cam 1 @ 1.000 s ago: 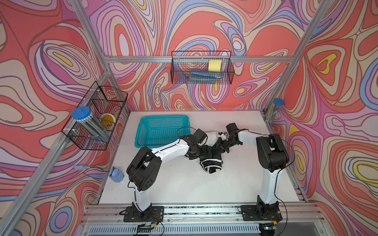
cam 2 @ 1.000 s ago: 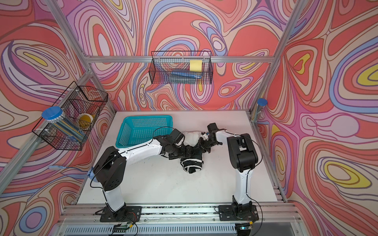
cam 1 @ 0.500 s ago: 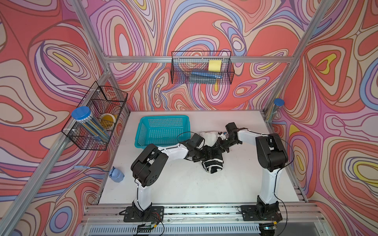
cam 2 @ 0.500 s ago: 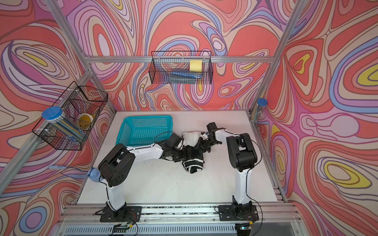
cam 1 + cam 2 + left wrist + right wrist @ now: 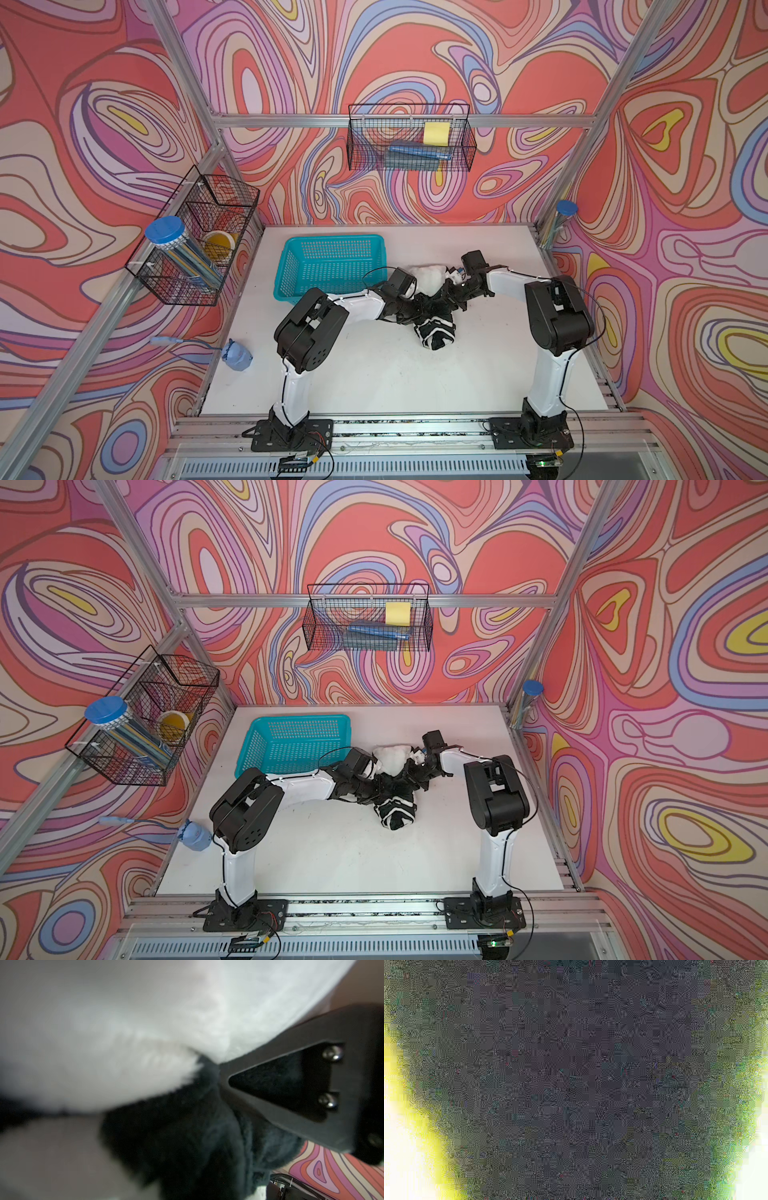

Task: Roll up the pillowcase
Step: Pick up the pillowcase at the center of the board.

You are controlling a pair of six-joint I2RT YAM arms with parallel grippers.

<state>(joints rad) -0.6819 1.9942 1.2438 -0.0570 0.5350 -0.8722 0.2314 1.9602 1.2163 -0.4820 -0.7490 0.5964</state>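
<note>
The pillowcase point(image 5: 434, 332) point(image 5: 395, 812) lies bunched into a short black-and-white bundle mid-table, with a white lobe point(image 5: 430, 276) at its back. My left gripper point(image 5: 411, 311) point(image 5: 370, 791) is sunk into its left side. White and black plush point(image 5: 187, 1126) fills the left wrist view and hides those jaws. My right gripper point(image 5: 449, 297) point(image 5: 409, 773) meets the bundle from the right. One of its fingers point(image 5: 291, 1039) shows in the left wrist view, and the cloth puckers to a point at its tip. The right wrist view is dark noise.
A teal basket point(image 5: 286, 274) stands behind the left arm, just left of the bundle. Wire baskets hang on the back wall point(image 5: 409, 139) and the left wall point(image 5: 195, 241). A blue object point(image 5: 237, 355) lies off the table's left edge.
The left arm has pushed right, and its gripper has gone deeper into the bundle. The right arm and the bundle have hardly moved.
</note>
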